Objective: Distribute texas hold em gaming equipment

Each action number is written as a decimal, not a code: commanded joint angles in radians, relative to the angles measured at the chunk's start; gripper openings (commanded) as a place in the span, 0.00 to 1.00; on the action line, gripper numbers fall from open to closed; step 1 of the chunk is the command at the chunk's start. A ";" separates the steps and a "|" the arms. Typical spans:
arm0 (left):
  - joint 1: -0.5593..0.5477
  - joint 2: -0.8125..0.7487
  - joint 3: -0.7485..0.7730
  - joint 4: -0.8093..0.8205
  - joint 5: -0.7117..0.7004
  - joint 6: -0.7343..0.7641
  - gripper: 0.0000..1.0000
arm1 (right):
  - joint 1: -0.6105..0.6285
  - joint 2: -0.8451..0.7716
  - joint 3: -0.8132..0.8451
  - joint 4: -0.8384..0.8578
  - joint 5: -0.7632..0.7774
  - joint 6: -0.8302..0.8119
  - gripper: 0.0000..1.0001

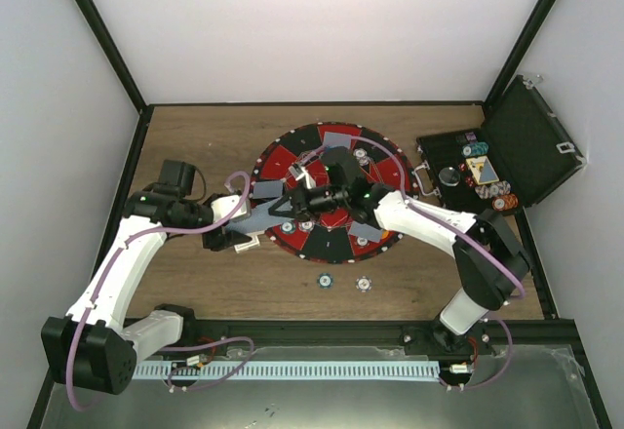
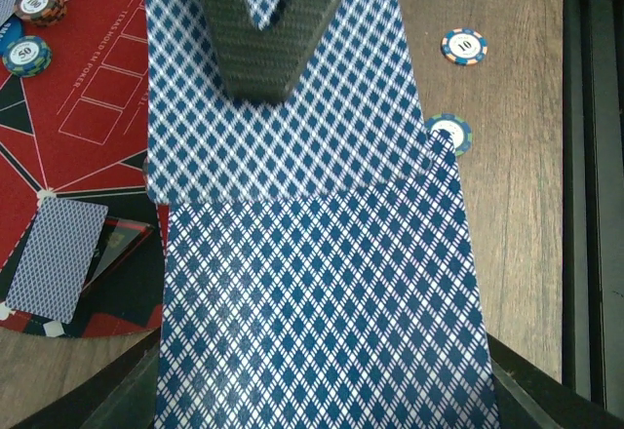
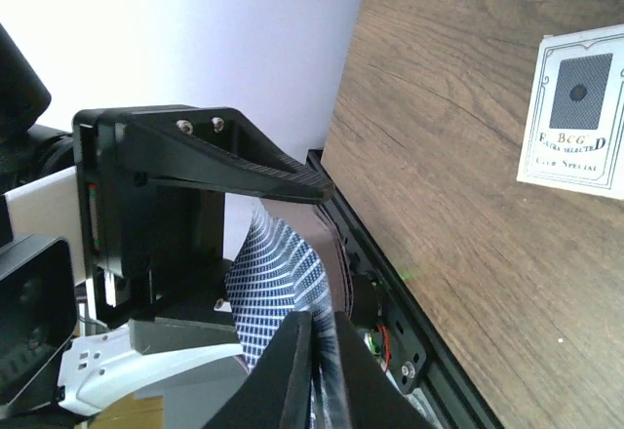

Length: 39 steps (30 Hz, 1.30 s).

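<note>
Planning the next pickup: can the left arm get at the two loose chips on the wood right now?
Probably not yet. The left gripper is shut on the cards, so it is occupied, though the chips lie on bare wood close by.

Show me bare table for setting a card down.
Free: wood behind the mat, to the back wall; the near strip between left arm and two loose chips. Crowded: the mat, with cards, chips, left gripper and right gripper; tight beside the case.
</note>
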 commanded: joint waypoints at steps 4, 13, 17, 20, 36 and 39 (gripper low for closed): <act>0.002 -0.026 0.006 0.025 0.037 0.025 0.06 | -0.060 -0.060 0.013 -0.092 0.017 -0.033 0.01; 0.002 -0.042 0.017 0.008 0.017 0.025 0.07 | -0.240 -0.033 -0.013 -0.100 -0.031 -0.094 0.01; 0.002 -0.048 0.018 0.003 0.025 0.019 0.07 | -0.247 0.120 0.084 -0.132 -0.023 -0.130 0.01; 0.002 -0.051 0.024 -0.004 0.029 0.013 0.07 | -0.240 0.243 0.170 -0.123 -0.014 -0.127 0.01; 0.002 -0.056 0.031 -0.001 0.026 0.003 0.07 | -0.163 0.650 0.611 -0.271 0.023 -0.153 0.13; 0.002 -0.058 0.030 -0.002 0.024 -0.001 0.07 | -0.164 0.655 0.635 -0.333 0.038 -0.193 0.16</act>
